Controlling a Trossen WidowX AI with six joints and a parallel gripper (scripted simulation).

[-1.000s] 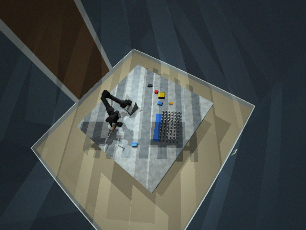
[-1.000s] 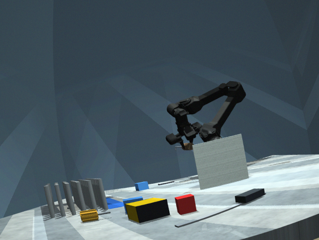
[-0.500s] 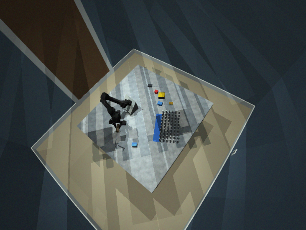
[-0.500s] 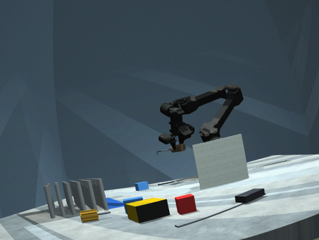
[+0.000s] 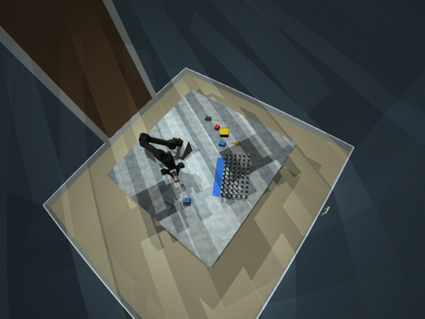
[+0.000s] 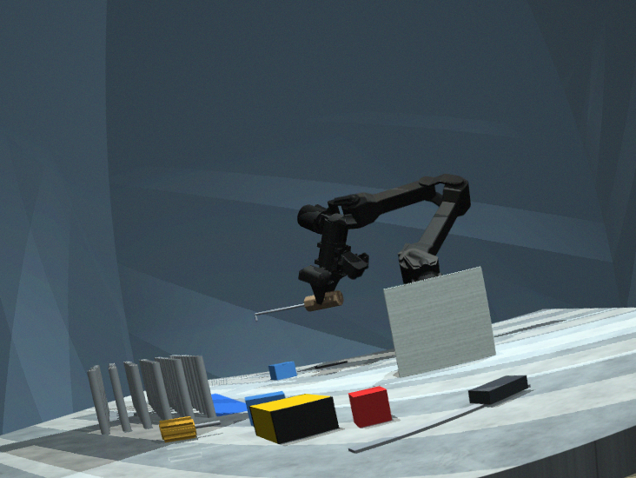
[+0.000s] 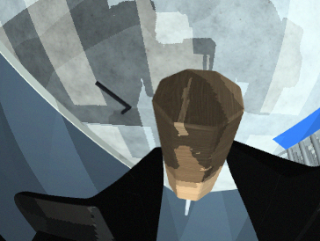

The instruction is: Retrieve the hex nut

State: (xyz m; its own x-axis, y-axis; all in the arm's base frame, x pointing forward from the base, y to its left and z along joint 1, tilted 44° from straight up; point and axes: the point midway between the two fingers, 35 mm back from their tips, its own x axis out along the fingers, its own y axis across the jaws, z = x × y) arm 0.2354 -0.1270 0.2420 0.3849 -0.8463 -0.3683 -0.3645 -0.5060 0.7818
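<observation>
My gripper (image 5: 174,174) (image 6: 321,300) (image 7: 193,150) is shut on the wooden handle of a hooked tool (image 5: 175,177) (image 6: 331,300) (image 7: 198,136) and holds it well above the table. The tool's thin metal shaft sticks out from the handle and ends in a short bent tip, seen in the exterior view. The metal spacers (image 5: 235,176) (image 6: 157,390) (image 7: 300,151) stand upright in rows. The blue taped strip (image 5: 217,178) (image 6: 226,405) (image 7: 299,131) lies along their near side. The hex nut cannot be made out in any view.
A black hex key (image 5: 168,203) (image 7: 113,95) and a blue block (image 5: 186,200) (image 6: 282,370) lie below the arm. Another blue block (image 5: 222,143), a yellow-black block (image 5: 223,131) (image 6: 295,417), a red block (image 5: 216,127) (image 6: 370,407), an orange-handled tool (image 5: 237,143) (image 6: 177,428) and a black-handled tool (image 5: 208,118) (image 6: 497,389) lie beyond. An upright panel (image 6: 439,321) stands near the base.
</observation>
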